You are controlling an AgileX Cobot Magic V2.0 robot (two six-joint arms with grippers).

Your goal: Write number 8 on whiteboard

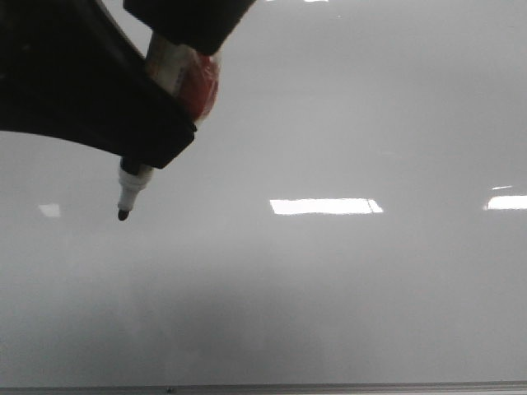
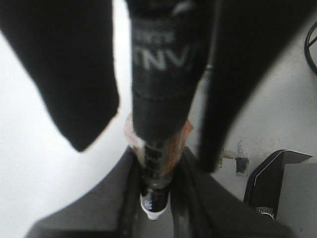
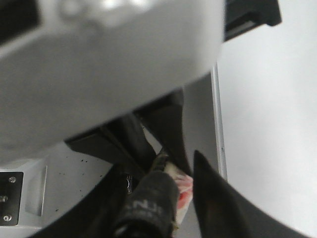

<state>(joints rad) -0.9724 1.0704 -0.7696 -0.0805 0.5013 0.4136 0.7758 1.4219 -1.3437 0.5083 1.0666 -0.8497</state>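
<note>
Black left claw [image 1: 152,123] closest to the lens, clamped on a marker [image 1: 132,188], dark tip pointing down over the blank whiteboard [image 1: 346,280], right claw's state unclear

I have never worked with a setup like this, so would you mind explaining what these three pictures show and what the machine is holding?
This is a two-armed robot meant to write an 8. The front view looks forward over the whiteboard, a glossy pale board with bright light reflections and a thin edge strip. No 8 is drawn yet. A black gripper there clamps a marker, its dark tip pointing down at the board. The other two pictures come from cameras on the wrists: each shows black fingers and the marker close up, blurred. The left arm holds it.
</note>
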